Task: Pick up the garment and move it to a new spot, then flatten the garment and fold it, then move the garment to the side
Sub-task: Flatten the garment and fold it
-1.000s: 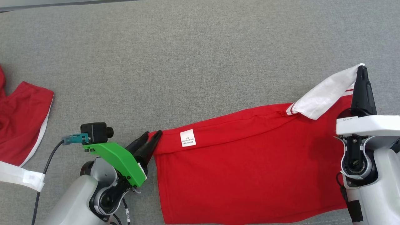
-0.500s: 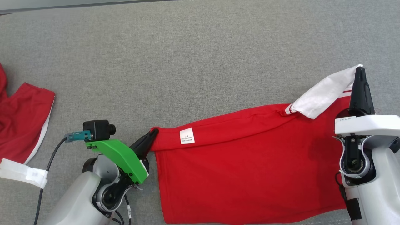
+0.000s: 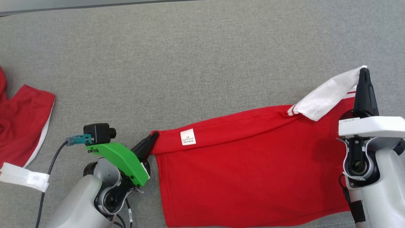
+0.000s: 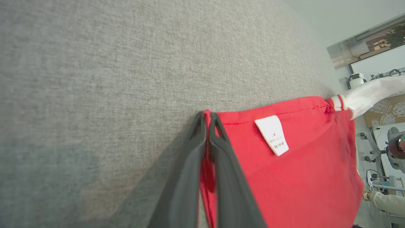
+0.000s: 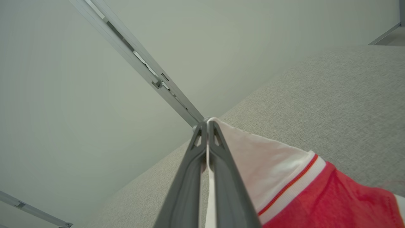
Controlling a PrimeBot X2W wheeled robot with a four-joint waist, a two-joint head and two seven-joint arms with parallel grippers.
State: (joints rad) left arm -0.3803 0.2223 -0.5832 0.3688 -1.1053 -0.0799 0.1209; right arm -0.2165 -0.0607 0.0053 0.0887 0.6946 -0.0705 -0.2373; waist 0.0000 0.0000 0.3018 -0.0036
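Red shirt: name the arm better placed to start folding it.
Right, probably: the right gripper is shut on the white sleeve, seemingly lifted off the grey surface; the left gripper pinches the shirt low down.

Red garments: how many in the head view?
2: the held garment spans centre to right, pinched by left tool and right tool; a second garment lies at the left edge, partly cropped.

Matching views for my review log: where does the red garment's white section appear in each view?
Head view: white section, right side, tip in the right claw.
Left wrist view: white section at far right, above middle.
Right wrist view: white section at centre, running to lower right.
Shared landmark: the striped trim where white meets red.
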